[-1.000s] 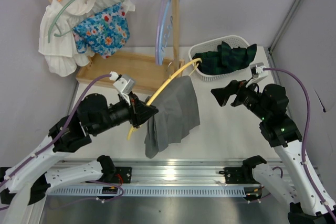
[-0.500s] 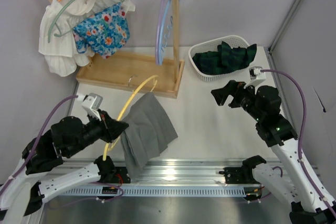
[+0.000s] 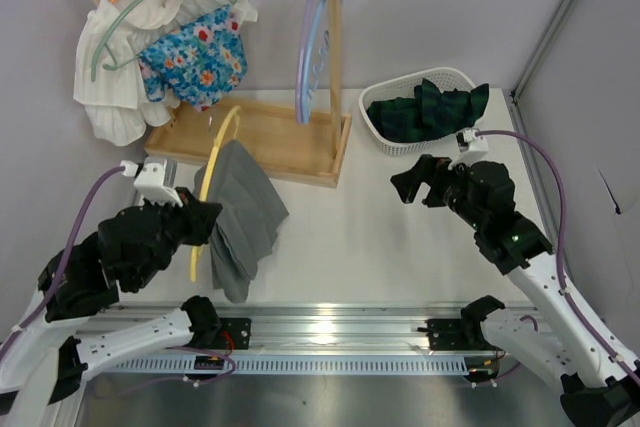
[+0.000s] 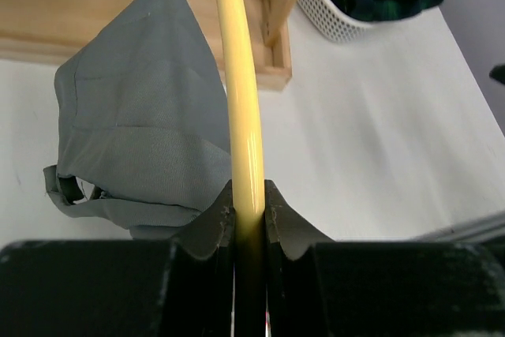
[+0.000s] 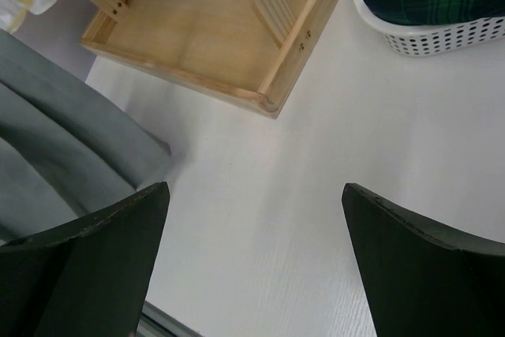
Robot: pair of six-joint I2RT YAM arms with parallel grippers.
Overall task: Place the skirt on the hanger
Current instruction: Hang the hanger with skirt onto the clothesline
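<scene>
The yellow hanger [image 3: 216,142] stands off the table at the left, its rod pinched between the jaws of my left gripper [image 3: 207,215]. The grey skirt [image 3: 240,209] is draped over it and hangs down in folds toward the table. In the left wrist view the hanger [image 4: 237,76] runs straight up from the gripper [image 4: 248,195], with the skirt [image 4: 142,132] on its left side. My right gripper [image 3: 405,185] hovers over the table's right half, open and holding nothing. In its wrist view the gripper [image 5: 254,189] frames bare table, with the skirt [image 5: 55,140] at the left edge.
A wooden clothes rack [image 3: 335,37] stands at the back on its tray base [image 3: 270,132], with a white and a floral garment [image 3: 165,57] and pale spare hangers [image 3: 312,37]. A white basket [image 3: 398,150] of dark green plaid cloth [image 3: 430,107] sits at the back right.
My left arm has swung from the table's middle to the left, carrying the hanger and skirt to the front of the rack base. The right gripper has drifted slightly left, still open.
</scene>
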